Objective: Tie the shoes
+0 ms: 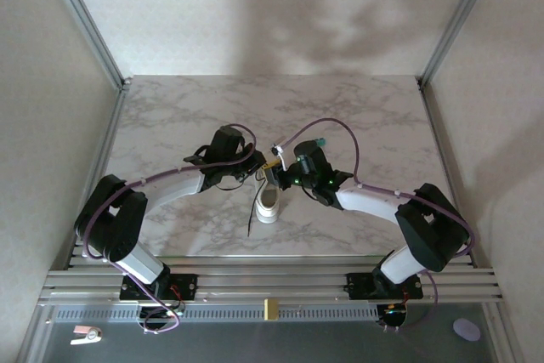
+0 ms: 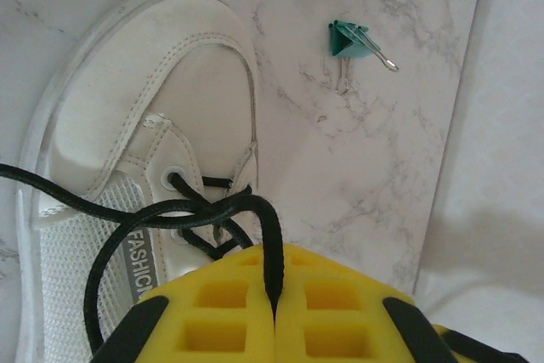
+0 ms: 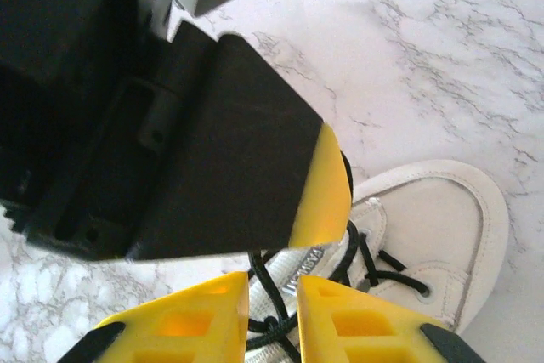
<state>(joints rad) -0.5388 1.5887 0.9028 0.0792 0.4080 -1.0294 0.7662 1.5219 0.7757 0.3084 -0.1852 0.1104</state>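
The sneaker (image 1: 268,204) is laid mid-tabletop (image 1: 170,125), long axis near to far, directly beneath both claws. One strand of the laces (image 2: 183,208) is pinched in the closed left claw (image 2: 274,282). Another is seemingly still loose at the tips of the partly open right claw (image 3: 272,291).

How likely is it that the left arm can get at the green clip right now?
Probably not yet: the left gripper is shut on a lace, so it would need to let go first. The table between it and the clip looks bare.
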